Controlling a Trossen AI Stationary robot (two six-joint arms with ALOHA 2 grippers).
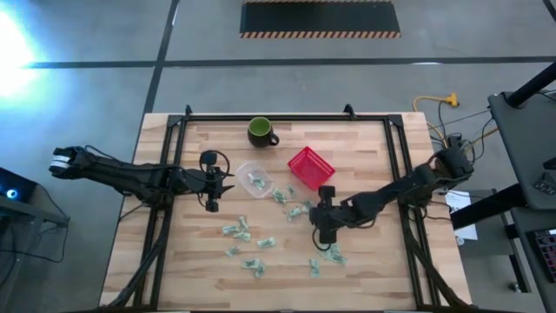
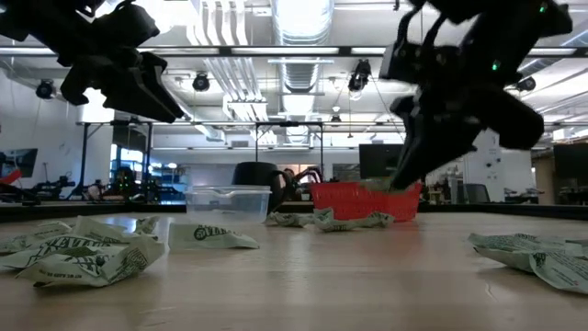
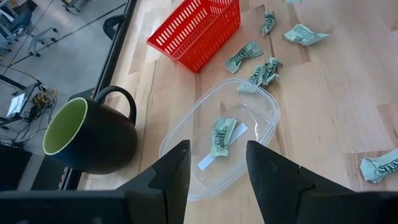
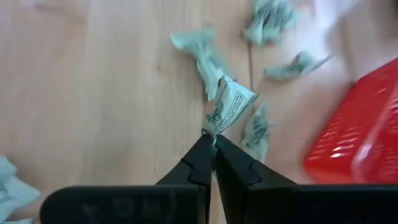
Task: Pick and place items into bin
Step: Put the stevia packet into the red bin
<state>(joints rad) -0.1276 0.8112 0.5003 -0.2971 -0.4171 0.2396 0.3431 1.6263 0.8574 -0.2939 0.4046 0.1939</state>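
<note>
Many small pale green-and-white crumpled wrappers lie scattered over the wooden table. A clear plastic bin holds one wrapper. My left gripper is open and empty, just left of the bin and above the table. My right gripper is shut on a wrapper, above the table near the red basket. My right gripper pinches a corner of the crumpled wrapper between its two fingertips. The wrapper sticks out beyond the fingertips, lifted clear of the table.
A dark green mug stands at the far side, left of the red basket. The black frame rails run along the table's sides. Bare wood lies along the left and near edges.
</note>
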